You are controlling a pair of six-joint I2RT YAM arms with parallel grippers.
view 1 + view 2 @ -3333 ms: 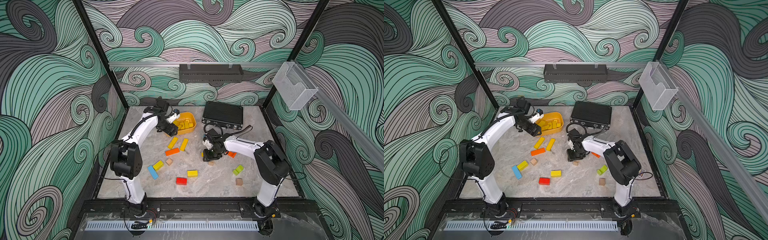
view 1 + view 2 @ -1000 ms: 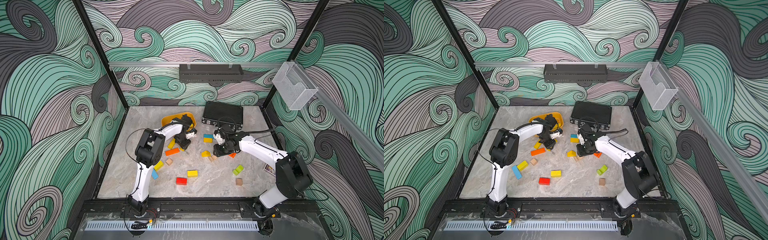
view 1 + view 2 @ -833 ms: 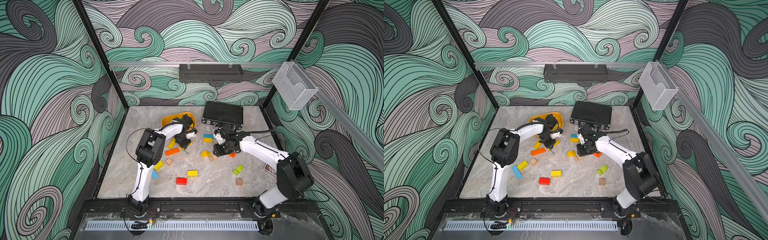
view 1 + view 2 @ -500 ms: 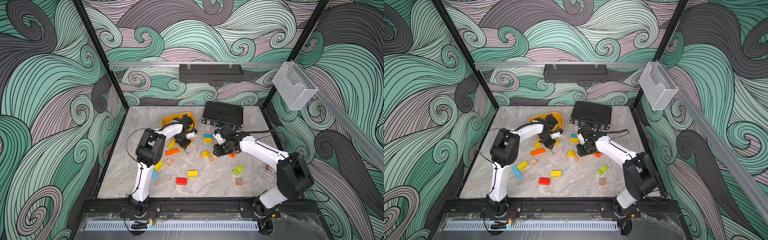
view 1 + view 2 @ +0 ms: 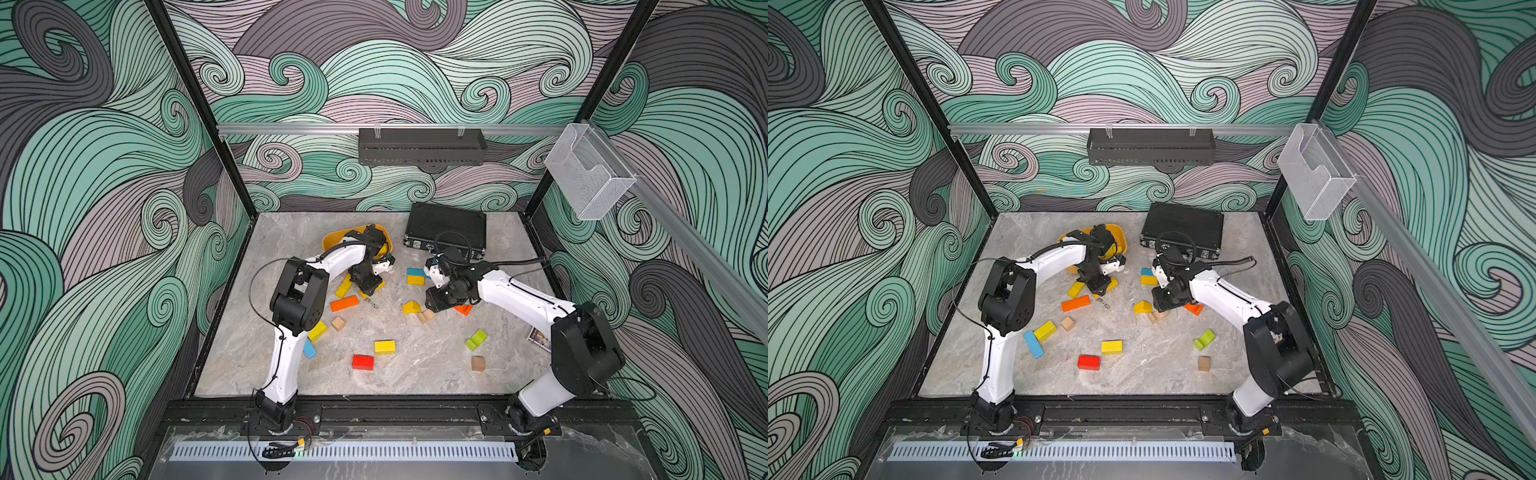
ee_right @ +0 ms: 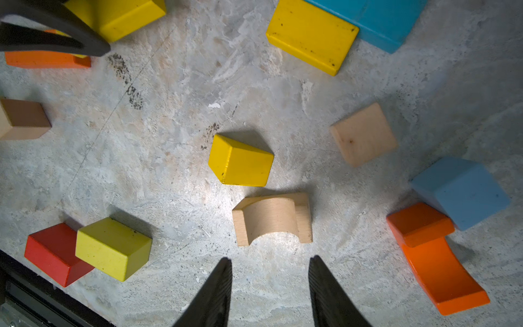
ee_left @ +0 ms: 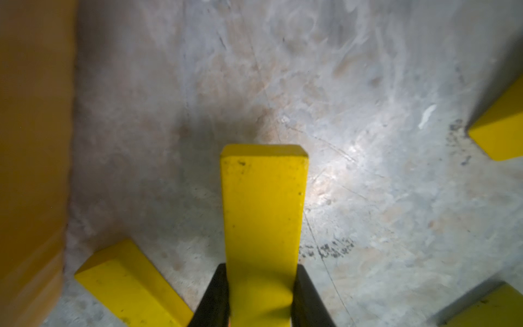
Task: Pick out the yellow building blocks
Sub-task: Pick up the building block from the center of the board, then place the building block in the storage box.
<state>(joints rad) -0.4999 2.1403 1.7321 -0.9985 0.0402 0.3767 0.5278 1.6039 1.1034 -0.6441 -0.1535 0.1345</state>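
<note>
**Grip closed on a yellow bar beside the tub**

Left gripper [image 7: 260,267] is clamped hard on one yellow bar [image 7: 263,203]. Both jaws pinch its near end, and the rest of the bar sticks straight out ahead of the fingers. I'm reading this as just beside the tub [image 7: 31,141], whose orange-yellow wall fills one edge of the left wrist view. Whether the bar is clear of the marble tabletop [image 7: 368,85], I can't tell from here.

A second yellow bar [image 5: 344,286] lies flat, also near the tub, with an orange bar [image 5: 344,303] just beyond it.

Over to the right gripper [image 6: 270,260]: jaws parted to a middling gap, nothing between them. It hovers over the tabletop, farther from the tub than its partner. Right ahead of its fingertips I see a natural-wood arch [image 6: 273,219], and just past that a small yellow block [image 6: 240,161], the two close but apart. Beyond those, a flat yellow block [image 6: 311,35] touches a blue block [image 6: 376,22].

Well apart from the tub, a yellow brick [image 5: 384,347] lies near a red brick [image 5: 363,361]. Another yellow brick [image 5: 318,331] peeks out from behind the left arm.
</note>
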